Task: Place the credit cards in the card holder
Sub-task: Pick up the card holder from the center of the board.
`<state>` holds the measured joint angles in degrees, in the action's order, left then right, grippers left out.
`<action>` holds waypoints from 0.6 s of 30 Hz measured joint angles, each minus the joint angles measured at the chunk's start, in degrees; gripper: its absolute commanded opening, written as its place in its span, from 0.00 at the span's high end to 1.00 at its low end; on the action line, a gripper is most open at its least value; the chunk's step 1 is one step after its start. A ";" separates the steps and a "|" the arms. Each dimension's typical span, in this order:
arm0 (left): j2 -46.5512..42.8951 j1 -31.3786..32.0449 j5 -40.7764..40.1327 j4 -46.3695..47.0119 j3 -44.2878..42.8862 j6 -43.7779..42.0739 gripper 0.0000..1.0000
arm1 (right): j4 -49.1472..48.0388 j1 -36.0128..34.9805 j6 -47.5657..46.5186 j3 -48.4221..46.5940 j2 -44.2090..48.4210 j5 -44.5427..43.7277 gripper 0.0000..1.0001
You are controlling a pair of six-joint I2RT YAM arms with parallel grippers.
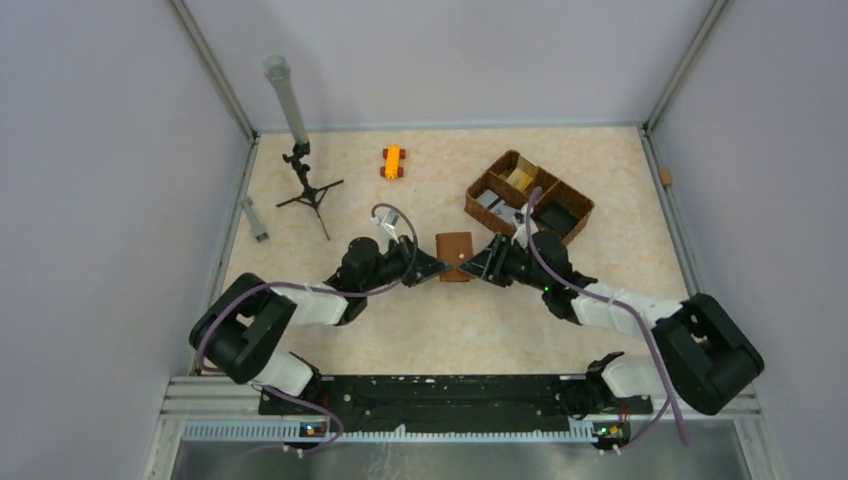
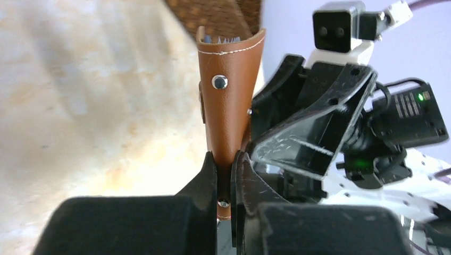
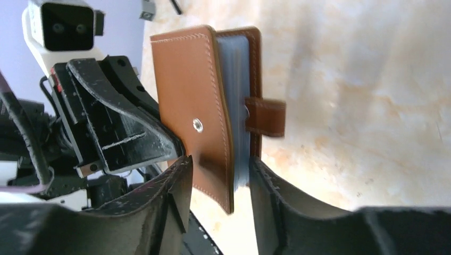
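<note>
Within left claw (image 2: 226,170): card holder (image 2: 228,106) (clamped tight).

Bright, diffuse light, faint shadows; fingers (image 3: 298,212) soft and out of focus in wrist views.

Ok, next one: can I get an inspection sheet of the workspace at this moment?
Surface: beige marbled table; no spills seen.
Job's things: card holder mid-table between both grippers, tab unsnapped, slightly open; cards lie in the basket compartments.
Clutter: toy car, tripod, grey piece at the left edge.
Grippers: left gripper shut on the card holder; right gripper open, jaws either side of it.
Cables: purple cables run along both arms; the right one crosses the basket in the top view.
Surroundings: pale walls; small brown bit beyond the right edge.
</note>
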<state>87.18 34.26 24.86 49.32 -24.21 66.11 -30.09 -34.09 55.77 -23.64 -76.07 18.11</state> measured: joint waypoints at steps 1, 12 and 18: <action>-1.73 -0.02 0.55 -0.33 0.02 -0.63 1.00 | 2.75 -0.24 -1.22 -1.38 1.88 -0.15 0.37; -23.21 -1.92 13.00 -14.56 -1.42 -15.93 1.00 | 19.39 6.73 -14.99 -13.90 16.09 7.76 0.24; -31.50 -1.92 18.67 -23.41 -3.52 -20.65 1.00 | 19.45 7.26 -17.94 -16.76 16.11 21.11 0.18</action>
<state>55.68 32.34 43.53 25.91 -27.73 45.45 -10.63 -26.83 37.82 -40.40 -59.96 39.22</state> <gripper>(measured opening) 0.070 0.816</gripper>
